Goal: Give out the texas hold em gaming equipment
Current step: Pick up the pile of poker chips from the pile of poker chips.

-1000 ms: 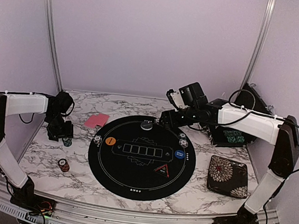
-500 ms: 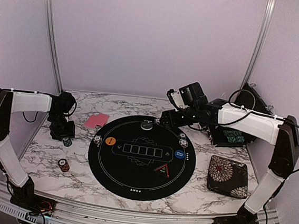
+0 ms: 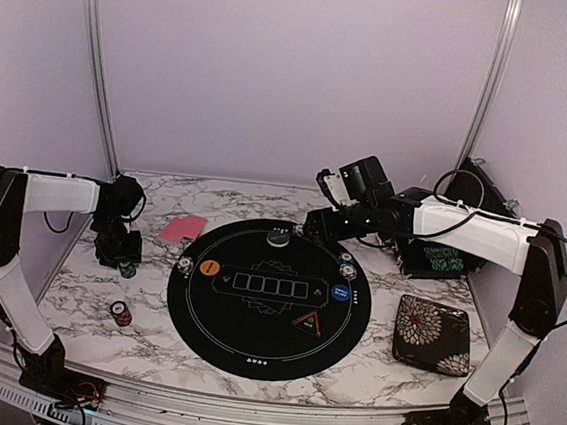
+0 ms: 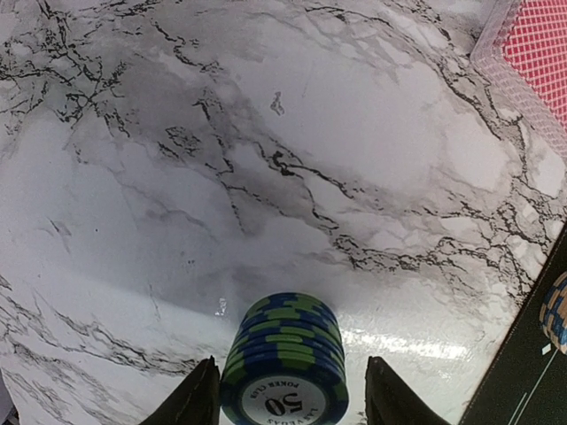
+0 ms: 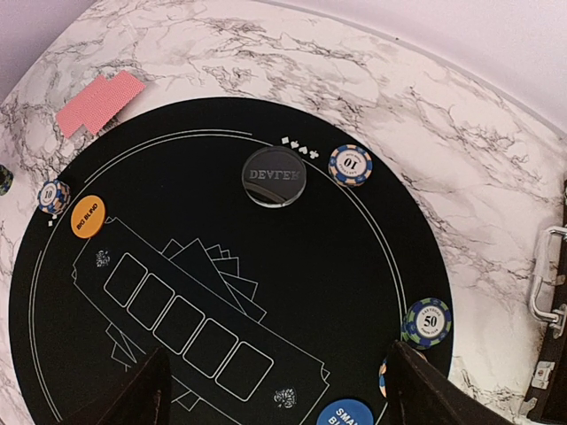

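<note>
— Where is the left gripper (image 3: 119, 250)?
— Low over the marble table (image 3: 75, 288), left of the round black mat (image 3: 251, 345). Its wrist view shows a blue-and-green chip stack (image 4: 283, 367) marked 50 standing on the marble between the two fingers (image 4: 197, 400).
— Does it grip the stack?
— Not by the look of it. The jaws stand apart on either side. One finger is just beside the stack, and a thin strip of table shows between the stack and the other finger.
— And the right gripper (image 5: 276, 350)?
— It hangs above the far part of the mat, jaws spread wide, with nothing between them.
— What lies on the mat?
— A grey dealer button (image 5: 274, 176) sits near the far rim, with a blue-and-cream 10 stack (image 5: 350, 165) just beside it. A green-and-blue 50 stack (image 5: 428, 322) stands at the right rim, near the blue button (image 3: 340, 293). The orange big blind button (image 5: 88, 216) sits at the left, next to another small stack (image 5: 54, 197). The black triangle marker (image 3: 309, 323) lies nearer the arms.
— The cards?
— The pink-red-backed cards (image 3: 183, 228) lie on the marble just off the mat's far-left edge. A red chip stack (image 3: 120, 312) stands alone on the marble at the front left. The floral case (image 3: 432, 334) rests to the right of the mat.
</note>
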Controlling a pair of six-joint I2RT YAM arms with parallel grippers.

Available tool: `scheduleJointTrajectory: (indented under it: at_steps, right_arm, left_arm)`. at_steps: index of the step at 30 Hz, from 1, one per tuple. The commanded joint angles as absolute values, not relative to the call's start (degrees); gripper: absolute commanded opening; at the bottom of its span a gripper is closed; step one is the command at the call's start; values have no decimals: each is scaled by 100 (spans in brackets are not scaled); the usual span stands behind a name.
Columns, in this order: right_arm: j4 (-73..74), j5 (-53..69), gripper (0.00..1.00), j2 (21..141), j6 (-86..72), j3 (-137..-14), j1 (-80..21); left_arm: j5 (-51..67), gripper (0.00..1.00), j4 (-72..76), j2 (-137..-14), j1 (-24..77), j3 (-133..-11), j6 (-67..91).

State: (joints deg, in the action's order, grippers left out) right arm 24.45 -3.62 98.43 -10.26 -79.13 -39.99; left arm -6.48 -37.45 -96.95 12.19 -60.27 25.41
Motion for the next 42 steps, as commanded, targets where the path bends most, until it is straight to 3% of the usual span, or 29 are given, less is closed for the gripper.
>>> scheduleJointTrajectory:
  at_steps: [1, 42]
  right_arm:
    - [2439, -457, 80, 9826, -1037, -8104, -4039]
    - [2470, -479, 80, 9853, -1028, -8130, -4040]
  left_arm:
    - [-695, 56, -3680, -9775, 1173, -6047, 2492]
    - [-752, 50, -3592, -9873, 1169, -5924, 2452]
